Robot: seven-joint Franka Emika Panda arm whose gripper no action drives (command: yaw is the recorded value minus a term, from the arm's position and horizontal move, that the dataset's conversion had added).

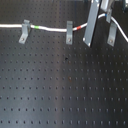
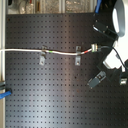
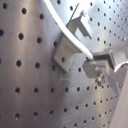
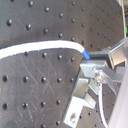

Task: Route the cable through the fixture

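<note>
A white cable (image 1: 50,28) runs from the first exterior view's left through two grey clips (image 1: 24,31) (image 1: 69,32), then rises to my gripper (image 1: 106,15) at the upper right. A third clip (image 1: 112,34) stands just beyond, below the gripper. In the second exterior view the cable (image 2: 60,52) passes both clips (image 2: 42,56) (image 2: 77,55) and reaches the gripper (image 2: 111,56). In the first wrist view the cable (image 3: 65,24) lies across a clip (image 3: 70,47) beside my fingers (image 3: 107,61). In the second wrist view the cable's blue tip (image 4: 86,54) meets the jaws, which look shut on it.
The black perforated board (image 1: 60,85) fills both exterior views. A grey bar (image 1: 90,25) of the arm hangs between the second and third clips. A blue object (image 2: 3,92) sits at the second exterior view's left edge.
</note>
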